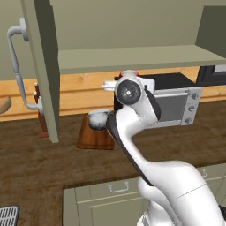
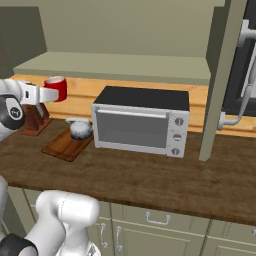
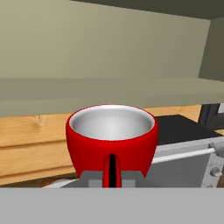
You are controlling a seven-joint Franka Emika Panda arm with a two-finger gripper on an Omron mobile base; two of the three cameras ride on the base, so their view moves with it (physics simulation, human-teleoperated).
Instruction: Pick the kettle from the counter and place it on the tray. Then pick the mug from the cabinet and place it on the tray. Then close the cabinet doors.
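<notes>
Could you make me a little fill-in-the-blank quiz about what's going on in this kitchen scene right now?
1. The tool is shut on the red ____, held in the air below the cabinet shelf.
2. The kettle sits on the ____.
3. Right of the tray on the counter stands a silver ____ with a black top.
4. The cabinet doors are ____.

Missing words: mug; tray; toaster oven; open

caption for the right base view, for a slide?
Gripper shut on the red mug, carried in the air above the tray where the kettle already sits, beside the toaster oven.
</notes>
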